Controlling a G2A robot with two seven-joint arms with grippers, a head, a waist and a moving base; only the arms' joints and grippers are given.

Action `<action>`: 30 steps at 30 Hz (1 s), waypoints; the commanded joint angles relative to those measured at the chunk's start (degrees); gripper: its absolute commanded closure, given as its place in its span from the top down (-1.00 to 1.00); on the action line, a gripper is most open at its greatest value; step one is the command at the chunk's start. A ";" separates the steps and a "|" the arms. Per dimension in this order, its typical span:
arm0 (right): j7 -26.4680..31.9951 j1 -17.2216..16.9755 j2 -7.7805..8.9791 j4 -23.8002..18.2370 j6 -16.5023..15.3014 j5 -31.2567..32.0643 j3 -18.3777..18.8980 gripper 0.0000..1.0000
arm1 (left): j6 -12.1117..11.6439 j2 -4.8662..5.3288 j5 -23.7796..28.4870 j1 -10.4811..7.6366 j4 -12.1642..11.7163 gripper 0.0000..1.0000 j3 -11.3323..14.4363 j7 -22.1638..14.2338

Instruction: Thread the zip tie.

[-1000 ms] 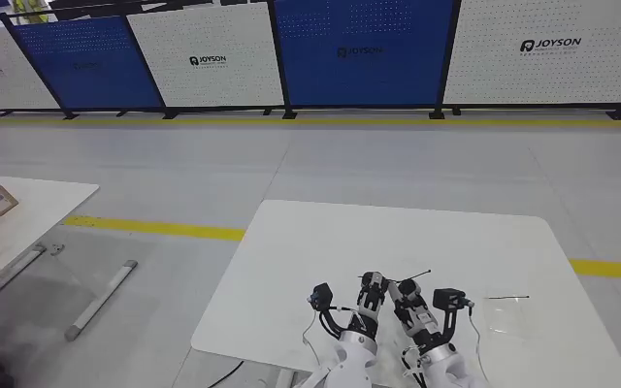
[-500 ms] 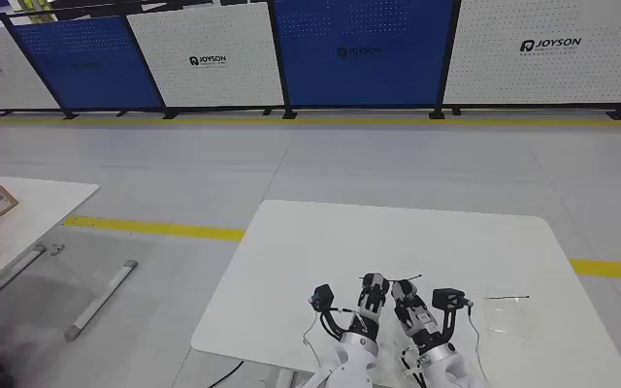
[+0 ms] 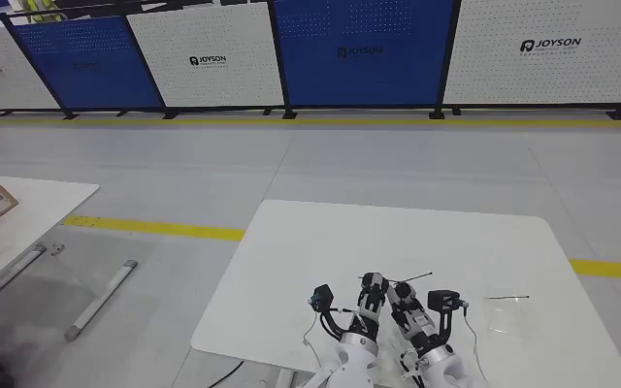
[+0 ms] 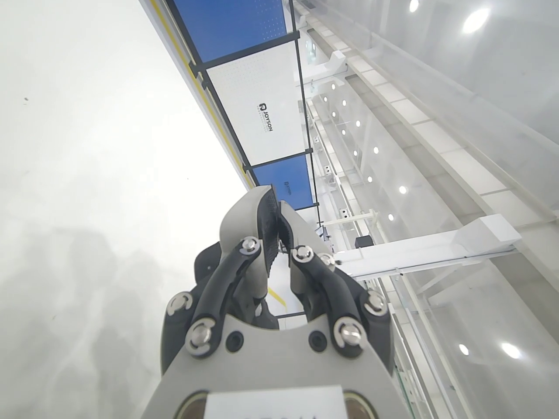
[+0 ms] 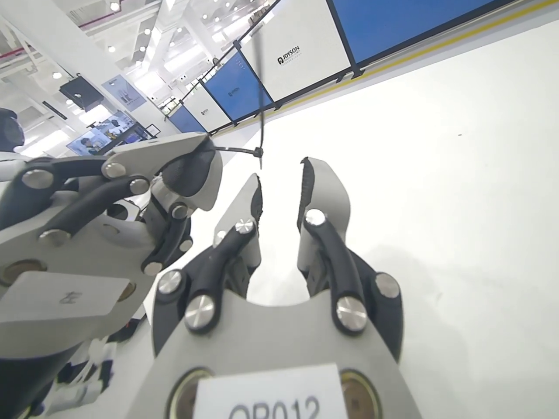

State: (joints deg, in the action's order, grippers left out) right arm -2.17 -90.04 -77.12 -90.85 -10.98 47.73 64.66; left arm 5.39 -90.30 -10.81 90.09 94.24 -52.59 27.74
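While the right gripper (image 5: 281,170) stands with its fingers (image 5: 321,189) a moderate gap apart and empty, the left gripper (image 5: 205,145) is clamped on the tie (image 5: 238,150), pads pressed together with no gap seen from its own wrist camera. The held stub runs from those pads to the head (image 5: 258,152), which hangs in the air just beyond the right fingertips, apart from them. The tail (image 5: 260,89) crosses the head and rises steeply away; a short tip shows on the near side, so it appears to have entered the head, though seating cannot be confirmed.

Both grippers sit close together above the near edge of the table (image 3: 408,233). Compared with the earlier top views, the right arm has edged toward the left arm, and the tail, shorter-looking half a second ago, again projects long.

Assessment: threading begun, not tightened. The right gripper is placed to take the tip or tail and draw it through.
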 commanded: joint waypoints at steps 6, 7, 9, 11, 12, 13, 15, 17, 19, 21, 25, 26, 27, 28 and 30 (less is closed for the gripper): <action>-0.45 -0.26 0.07 -0.86 -0.27 -0.52 0.26 -0.56 | 0.00 -0.03 -0.32 -0.01 -0.26 -1.00 0.35 -0.05; -0.46 -0.27 0.08 -0.91 -0.28 -0.53 0.27 -0.54 | 0.02 -0.03 -0.33 -0.02 -0.27 -1.00 0.35 -0.07; -0.46 -0.29 0.10 -0.95 -0.29 -0.52 0.27 -0.58 | 0.07 -0.03 -0.34 -0.03 -0.31 -1.00 0.36 -0.10; -0.40 -0.26 0.11 -0.95 -0.22 -0.49 0.26 -0.64 | 0.08 -0.04 -0.35 -0.03 -0.33 -1.00 0.36 -0.10; -0.40 -0.25 0.11 -0.94 -0.20 -0.51 0.24 -0.78 | 0.07 -0.04 -0.36 -0.03 -0.33 -1.00 0.36 -0.07; -0.41 -0.25 0.11 -0.94 -0.18 -0.56 0.23 -0.80 | 0.04 -0.04 -0.39 -0.03 -0.34 -1.00 0.37 -0.04; -0.41 -0.22 0.11 -0.95 -0.19 -0.65 0.21 -0.82 | 0.02 -0.04 -0.49 -0.05 -0.37 -1.00 0.37 -0.01; -0.33 -0.17 0.12 -1.04 -0.14 -0.72 0.21 -0.82 | 0.05 -0.04 -0.57 -0.06 -0.44 -1.00 0.40 -0.02; -0.22 -0.13 0.13 -1.12 -0.04 -0.78 0.21 -0.82 | 0.01 -0.04 -0.68 -0.05 -0.51 -1.00 0.46 -0.05; -0.13 -0.08 0.12 -1.14 0.04 -0.90 0.19 -0.82 | -0.02 -0.03 -0.74 -0.05 -0.52 -1.00 0.47 -0.06; 0.12 0.09 0.11 -1.05 0.23 -1.06 0.08 -0.86 | -0.11 -0.02 -0.90 0.03 -0.50 -1.00 0.47 0.00; 0.14 0.12 0.11 -1.04 0.29 -1.09 0.06 -0.92 | -0.15 -0.01 -0.98 0.06 -0.49 -1.00 0.47 0.04; 0.12 0.13 0.11 -1.04 0.32 -1.14 0.05 -0.98 | -0.19 -0.01 -1.03 0.09 -0.48 -1.00 0.48 0.06; 0.12 0.14 0.11 -1.04 0.34 -1.18 0.03 -0.92 | -0.22 0.00 -1.08 0.11 -0.47 -1.00 0.49 0.06; 0.14 0.16 0.11 -1.04 0.44 -1.21 0.01 -0.90 | -0.27 0.01 -1.23 0.15 -0.47 -1.00 0.50 0.07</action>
State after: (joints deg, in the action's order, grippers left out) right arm -2.04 -89.89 -77.01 -91.88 -10.59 46.53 64.68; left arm 5.14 -90.30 -11.97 90.22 93.77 -52.09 27.81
